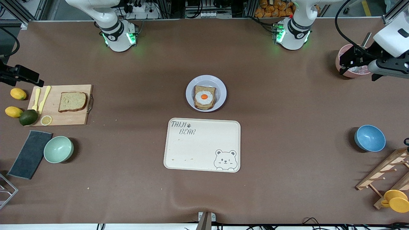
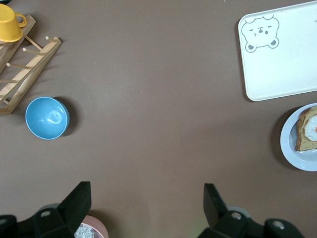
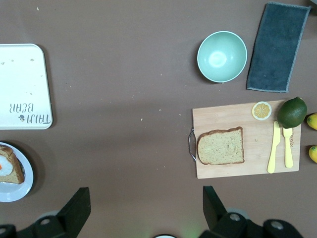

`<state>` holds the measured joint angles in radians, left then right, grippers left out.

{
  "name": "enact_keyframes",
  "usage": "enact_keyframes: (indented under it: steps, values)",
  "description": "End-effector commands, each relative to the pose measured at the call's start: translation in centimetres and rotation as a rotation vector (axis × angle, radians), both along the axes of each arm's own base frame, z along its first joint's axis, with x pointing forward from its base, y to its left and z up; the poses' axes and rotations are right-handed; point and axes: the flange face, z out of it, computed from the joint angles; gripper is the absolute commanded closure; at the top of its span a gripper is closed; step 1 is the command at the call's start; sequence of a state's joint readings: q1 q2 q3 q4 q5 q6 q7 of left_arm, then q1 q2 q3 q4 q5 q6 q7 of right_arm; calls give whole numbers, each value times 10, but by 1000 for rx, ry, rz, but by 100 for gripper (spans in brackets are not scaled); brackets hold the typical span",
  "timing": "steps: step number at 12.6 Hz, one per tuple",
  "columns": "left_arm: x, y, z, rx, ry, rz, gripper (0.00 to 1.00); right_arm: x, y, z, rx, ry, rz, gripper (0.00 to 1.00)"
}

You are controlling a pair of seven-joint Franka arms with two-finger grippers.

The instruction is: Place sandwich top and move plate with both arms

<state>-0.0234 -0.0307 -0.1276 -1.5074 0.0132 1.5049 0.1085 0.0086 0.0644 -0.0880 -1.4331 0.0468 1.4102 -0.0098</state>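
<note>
The sandwich top [image 1: 72, 101] lies flat on a wooden cutting board [image 1: 73, 119] toward the right arm's end of the table; it also shows in the right wrist view [image 3: 221, 146]. The plate [image 1: 206, 78] sits mid-table and holds a bread slice with a fried egg [image 1: 204, 97]. My left gripper [image 1: 344, 65] hangs open and empty over a pink bowl [image 1: 342, 54], well away from the plate [image 2: 291, 144]. My right gripper [image 3: 146, 194] is open and empty, high over the table by its own base; it is at the left edge of the front view.
A cream bear-printed tray [image 1: 202, 145] lies just nearer the camera than the plate. A mint bowl [image 1: 58, 149], dark cloth [image 1: 30, 154], lemons, an avocado and yellow cutlery surround the board. A blue bowl [image 1: 369, 138] and a wooden rack [image 1: 388, 174] are at the left arm's end.
</note>
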Motion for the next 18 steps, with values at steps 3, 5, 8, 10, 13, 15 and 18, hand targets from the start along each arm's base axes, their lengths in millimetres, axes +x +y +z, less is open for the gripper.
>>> enact_keyframes:
  steps: [3, 5, 8, 10, 13, 15, 18]
  values:
    - [-1, 1, 5, -15, 1, -3, 0, -13, 8, 14, -17, -32, 14, 0]
    - [1, 2, 4, -15, 3, -1, 0, -13, 9, 12, -17, -32, 14, 0]
    - [2, 1, 3, -15, 4, -1, 0, -12, 11, 13, -17, -40, 18, 0]
    - [3, 0, 1, -15, 7, -6, 0, -9, 11, 7, -19, -26, 20, 0]
    - [11, -5, -12, -25, 29, 0, 0, -1, 3, -36, -18, 32, 5, 0]
    - [20, -6, -19, -81, 19, 6, 0, -1, -15, -69, -13, 67, -14, 0]
    - [28, -7, -36, -98, 50, 17, 0, 8, -45, -109, 3, 99, 18, 0]
